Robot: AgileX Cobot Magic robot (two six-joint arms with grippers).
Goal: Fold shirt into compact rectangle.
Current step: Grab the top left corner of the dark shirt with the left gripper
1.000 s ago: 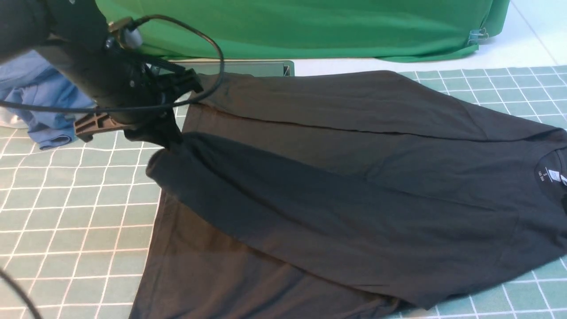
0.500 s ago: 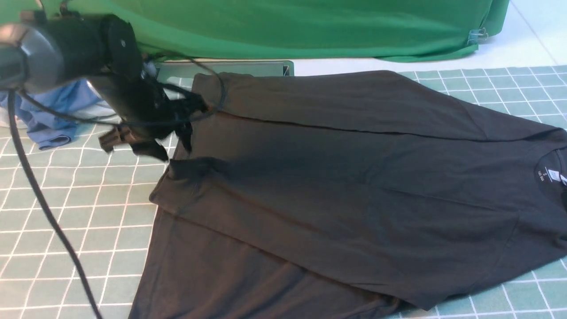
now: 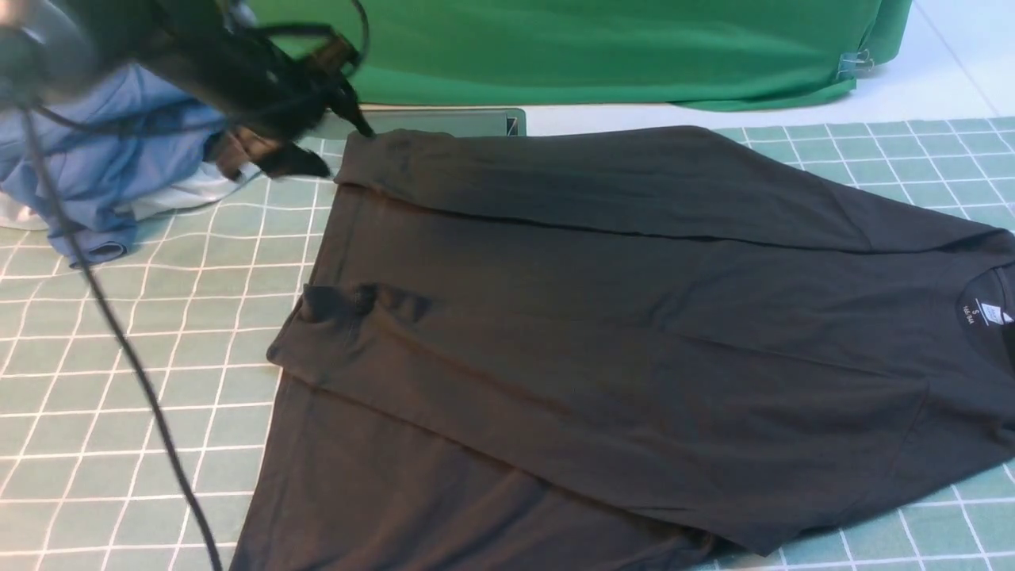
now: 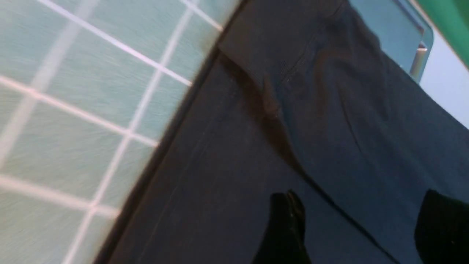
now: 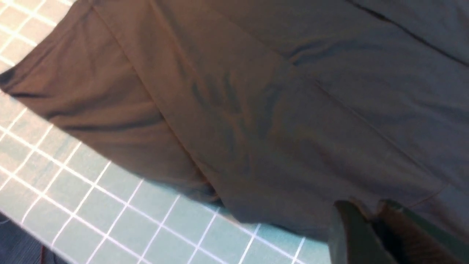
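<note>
The black shirt [image 3: 634, 317] lies flat on the green grid mat [image 3: 119, 357], its neck label [image 3: 983, 312] at the right edge. Both sleeves are folded in over the body, and one cuff rests near the left hem. My left gripper [image 3: 341, 151] hovers open above the shirt's far left corner, holding nothing. In the left wrist view, the shirt [image 4: 293, 110] lies below the wide-apart fingers of the left gripper [image 4: 361, 209]. The right gripper [image 5: 368, 207] is outside the front view. Its wrist camera shows its fingers close together over the shirt [image 5: 256, 91], near the edge.
Blue and white garments [image 3: 103, 159] are piled at the far left, behind the left arm. A big green cloth [image 3: 555, 47] hangs along the back, with a flat grey plate [image 3: 436, 121] in front of it. A black cable [image 3: 119, 341] trails over the mat's left side.
My left gripper opened and let go of the sleeve cuff, which dropped flat onto the shirt. The arm then drew back toward the far left corner.
</note>
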